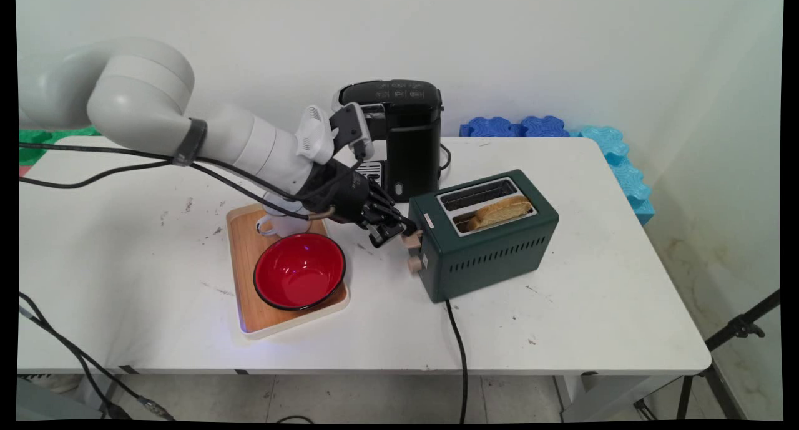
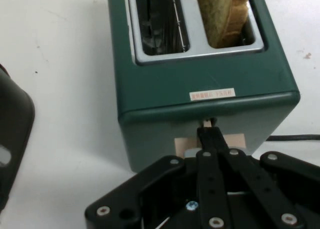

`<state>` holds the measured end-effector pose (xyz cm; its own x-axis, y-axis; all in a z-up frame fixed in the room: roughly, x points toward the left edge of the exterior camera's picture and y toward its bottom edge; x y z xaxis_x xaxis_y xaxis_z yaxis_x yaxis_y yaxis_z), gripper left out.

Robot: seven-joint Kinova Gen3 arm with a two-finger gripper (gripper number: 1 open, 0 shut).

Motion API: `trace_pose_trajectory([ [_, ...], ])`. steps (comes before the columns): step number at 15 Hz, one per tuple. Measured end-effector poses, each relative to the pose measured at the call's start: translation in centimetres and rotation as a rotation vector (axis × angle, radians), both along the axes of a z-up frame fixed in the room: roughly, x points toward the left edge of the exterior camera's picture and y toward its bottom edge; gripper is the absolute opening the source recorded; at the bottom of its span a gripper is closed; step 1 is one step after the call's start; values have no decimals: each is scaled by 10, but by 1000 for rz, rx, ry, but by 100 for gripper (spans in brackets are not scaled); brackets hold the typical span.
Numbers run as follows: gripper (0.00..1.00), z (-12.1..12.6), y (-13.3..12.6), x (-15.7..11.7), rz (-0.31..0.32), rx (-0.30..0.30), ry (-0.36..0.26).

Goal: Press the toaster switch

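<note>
Toaster (image 1: 484,233) sits centre frame in the main view, bread (image 1: 502,210) in its nearer slot; gripper (image 1: 399,228) meets its lever (image 1: 412,239). In the hand view we see fingers (image 2: 210,139) shut together on the lever; we judge they could slip off.

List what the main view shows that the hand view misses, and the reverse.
Main view only: the red bowl on the wooden tray and a white mug behind it. Hand view only: the small white label on the toaster's top. Both: the dark green two-slot toaster, its black cord, the toast slice, the black coffee machine, and the tool shut at its lever end.
</note>
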<state>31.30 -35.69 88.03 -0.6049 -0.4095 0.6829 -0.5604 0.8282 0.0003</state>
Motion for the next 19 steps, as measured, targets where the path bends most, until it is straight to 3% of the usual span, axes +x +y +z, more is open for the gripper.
trace_pose_trajectory([
  [19, 0, -39, 4, 1, 52, 50, -16],
])
